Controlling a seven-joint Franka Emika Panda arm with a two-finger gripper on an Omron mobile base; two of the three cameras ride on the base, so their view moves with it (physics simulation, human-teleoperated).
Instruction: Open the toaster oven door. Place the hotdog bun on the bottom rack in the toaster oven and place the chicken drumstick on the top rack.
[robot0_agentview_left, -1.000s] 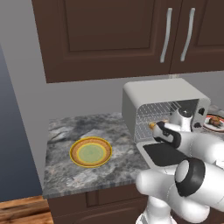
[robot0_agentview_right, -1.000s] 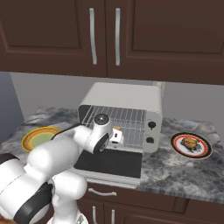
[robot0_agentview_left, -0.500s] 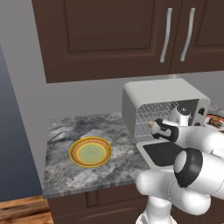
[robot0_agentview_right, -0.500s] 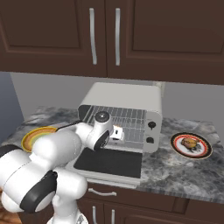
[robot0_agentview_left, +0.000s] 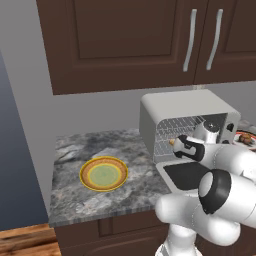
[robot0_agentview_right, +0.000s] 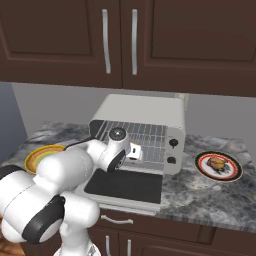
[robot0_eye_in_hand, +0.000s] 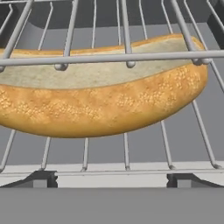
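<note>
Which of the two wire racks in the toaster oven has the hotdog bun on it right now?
The bottom rack: the hotdog bun lies on its wires, while the top rack crosses above the bun and carries nothing.

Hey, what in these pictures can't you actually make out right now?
- tool: fingertips hidden, in the left base view by the robot's wrist, in the right base view by its arm.
- hotdog bun: left end cut off by the hand view's edge.
- Food on the dark-rimmed plate: too small to identify, right base view.

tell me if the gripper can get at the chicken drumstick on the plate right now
Probably not from here: the gripper sits at the toaster oven mouth by the hotdog bun; the chicken drumstick lies off to the oven's right, unobstructed once the arm withdraws.
</note>
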